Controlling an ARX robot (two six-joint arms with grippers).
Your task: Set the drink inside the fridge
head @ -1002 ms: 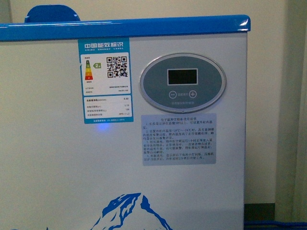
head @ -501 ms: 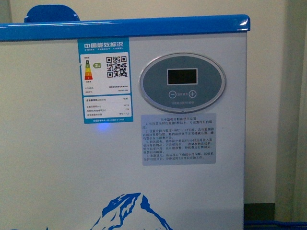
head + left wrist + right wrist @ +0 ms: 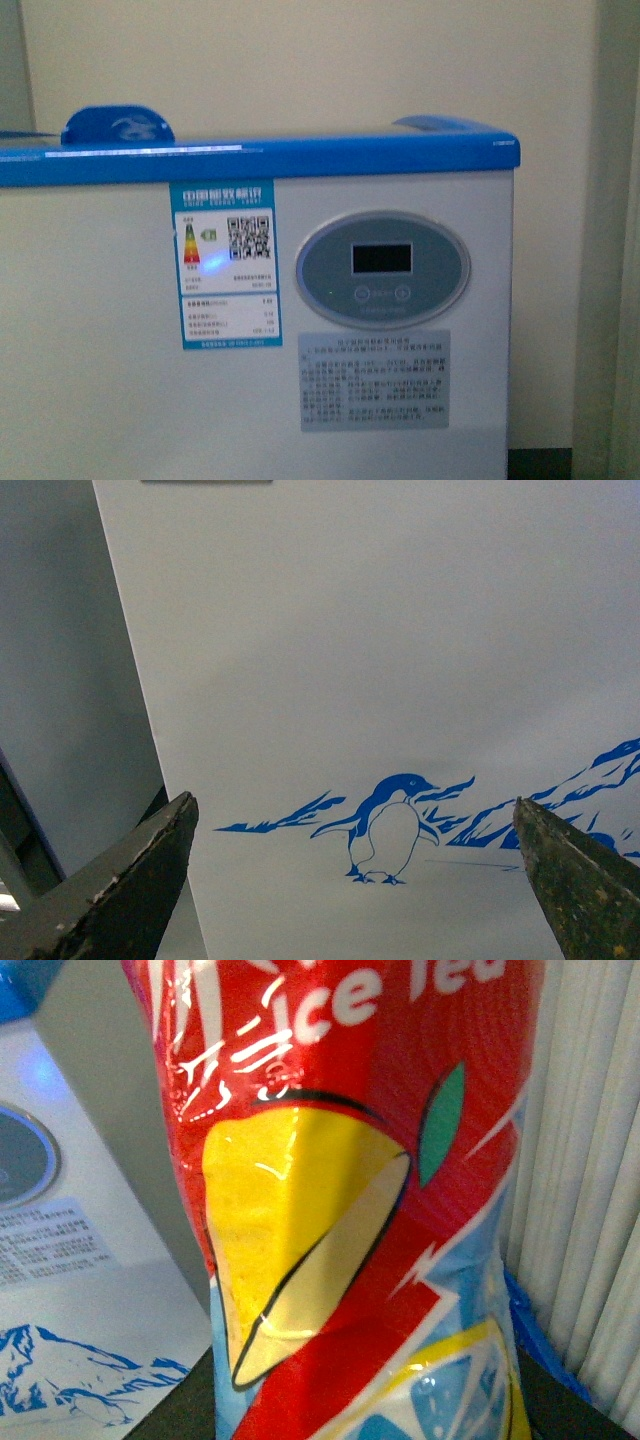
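The fridge [image 3: 130, 400] is a white chest with a blue rim [image 3: 260, 158], filling the front view; neither arm shows there. In the left wrist view my left gripper [image 3: 355, 880] is open and empty, its two dark fingers [image 3: 130, 880] wide apart before the fridge's white wall [image 3: 400, 630] and its blue penguin decal [image 3: 385, 825]. In the right wrist view the drink [image 3: 340, 1200], a bottle with a red label and white "Ice Tea" writing, fills the picture. My right gripper is shut on it, its fingers partly hidden behind the bottle. The fridge's side [image 3: 70, 1290] stands beside it.
An oval control panel [image 3: 382, 270], an energy label [image 3: 226, 265] and a grey notice [image 3: 374, 380] sit on the fridge front. A cream wall [image 3: 560, 250] is behind and to the right. A ribbed white surface [image 3: 590, 1160] and something blue [image 3: 530, 1320] lie past the bottle.
The front view has risen: the fridge's rim and panel sit lower in the picture, the top of the lid shows, and the mountain decal has dropped out of view.
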